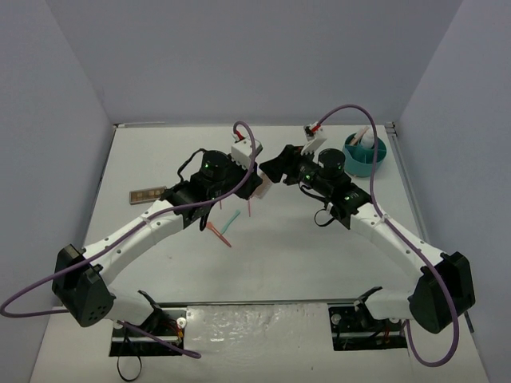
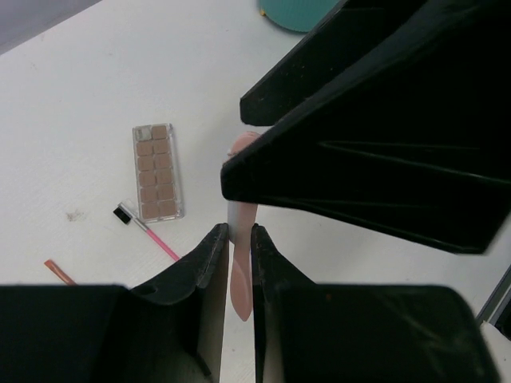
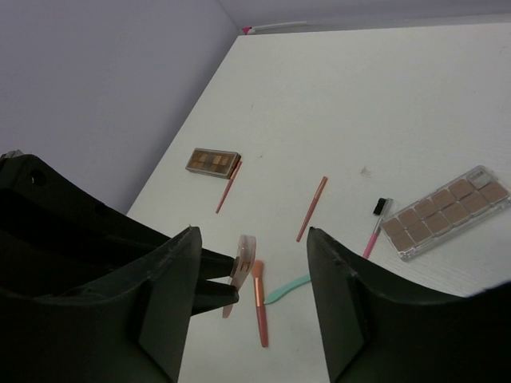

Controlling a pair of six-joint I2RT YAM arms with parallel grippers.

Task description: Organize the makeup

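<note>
My left gripper (image 1: 254, 191) (image 2: 239, 235) is shut on a pale pink applicator (image 2: 239, 279) and holds it above the table, tip down. It also shows in the right wrist view (image 3: 242, 263), between my right gripper's (image 3: 251, 233) (image 1: 275, 166) open jaws, which do not touch it. On the table lie a light palette (image 2: 157, 171) (image 3: 445, 211), a dark palette (image 1: 148, 194) (image 3: 213, 163), a pink brush (image 2: 148, 231), an orange stick (image 3: 312, 208), a red stick (image 3: 228, 186), a mint applicator (image 1: 231, 219) (image 3: 287, 289) and an orange brush (image 3: 260, 307).
The teal round tub (image 1: 365, 154) stands at the back right with a small white bottle (image 1: 366, 141) in it. The two grippers are close together, tip to tip, over the table's middle. Walls close in the left, back and right edges.
</note>
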